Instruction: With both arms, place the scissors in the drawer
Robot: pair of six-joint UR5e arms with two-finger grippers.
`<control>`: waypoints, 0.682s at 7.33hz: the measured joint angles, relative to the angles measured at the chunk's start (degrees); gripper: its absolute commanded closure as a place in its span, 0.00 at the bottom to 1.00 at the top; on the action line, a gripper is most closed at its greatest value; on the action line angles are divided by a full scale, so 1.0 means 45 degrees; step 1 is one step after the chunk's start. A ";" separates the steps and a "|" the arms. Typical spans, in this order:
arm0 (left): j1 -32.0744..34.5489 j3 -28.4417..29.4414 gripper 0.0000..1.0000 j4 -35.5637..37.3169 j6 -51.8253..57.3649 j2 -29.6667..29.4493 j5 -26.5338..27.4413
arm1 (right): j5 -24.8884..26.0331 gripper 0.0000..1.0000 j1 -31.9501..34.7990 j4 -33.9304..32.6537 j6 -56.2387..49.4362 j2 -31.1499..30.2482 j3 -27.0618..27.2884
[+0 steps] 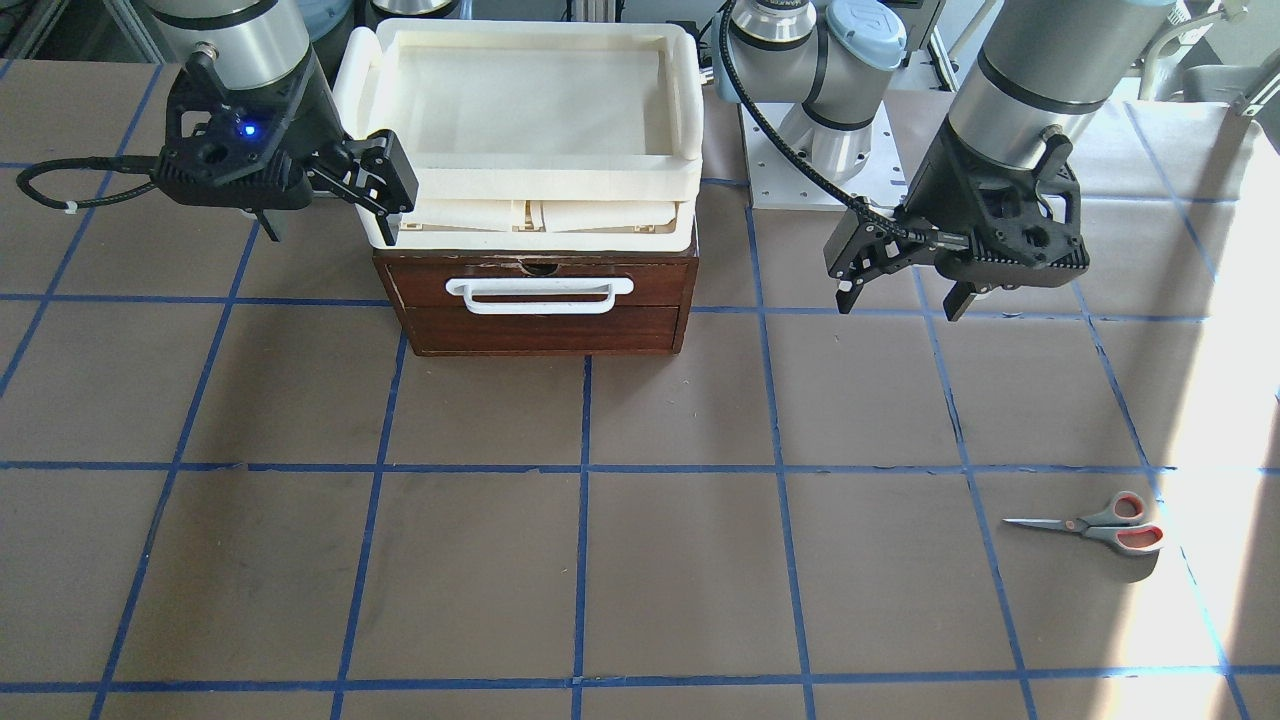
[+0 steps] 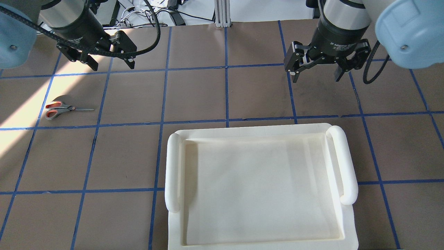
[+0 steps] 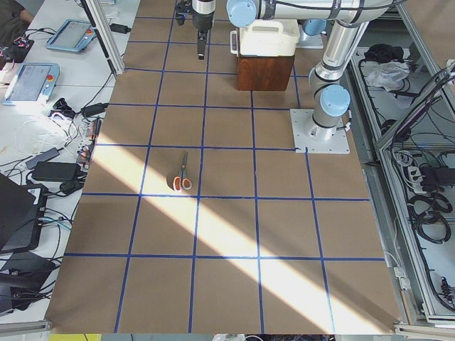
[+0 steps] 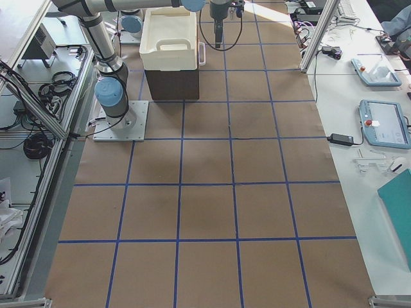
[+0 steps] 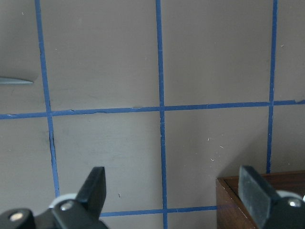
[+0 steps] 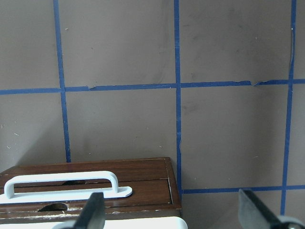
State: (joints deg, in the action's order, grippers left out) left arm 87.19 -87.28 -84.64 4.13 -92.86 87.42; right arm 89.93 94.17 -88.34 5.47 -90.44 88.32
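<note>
- Brown tabletop (image 1: 480, 560) with a blue tape grid (image 1: 585, 470); lab benches and cabling round the edges.
- Front view: drawer (image 1: 540, 325) is shut, white handle (image 1: 540, 293) facing the operators' side, cream tray (image 1: 685, 150) stacked on top. Scissors (image 1: 1095, 525) lie flat on the robot's left side, well apart from the drawer, blades closed and pointing across towards the drawer's side, at the edge of a sun patch.
- Same view: left tool (image 1: 900, 300) hangs above the tabletop between drawer and scissors, jaws wide, empty. Right tool (image 1: 330, 230) sits just beside the tray's corner, jaws wide, empty.
- Overhead: tray hides the drawer. Scissors are near the left tool but not under it. Both tools are spread, nothing held.
- Left side view: scissors mid-tabletop at the sun stripe's edge. Tools are too small to judge here.
- Right side view: can't make out the scissors.
- Left wrist: fingers far apart, nothing between them. A blade tip shows at the left edge, a wood corner at the lower right.
- Right wrist: fingers far apart, with the shut drawer front and handle just below.
- Handling, my read: light, stiff, thin, lying flush, so little to get under. Blades are slick and narrow. Best hold is across the pivot or the handle necks, where it's thickest. The drawer needs opening first; the right tool is closest to the handle.
</note>
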 measured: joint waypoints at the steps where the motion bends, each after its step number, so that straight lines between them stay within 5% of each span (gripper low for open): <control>1: -0.0001 0.0000 0.00 0.0000 0.0000 -0.0004 0.0000 | -0.0032 0.00 -0.0002 0.0050 0.0022 -0.0018 -0.0002; 5: -0.0140 0.0000 0.00 -0.0137 0.0289 -0.0163 0.0123 | -0.0482 0.00 0.0623 -0.0259 -0.0327 0.0064 -0.0148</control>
State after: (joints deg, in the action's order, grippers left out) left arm 86.56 -87.28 -85.25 5.43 -93.60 87.98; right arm 87.76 96.98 -89.51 4.00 -90.15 87.66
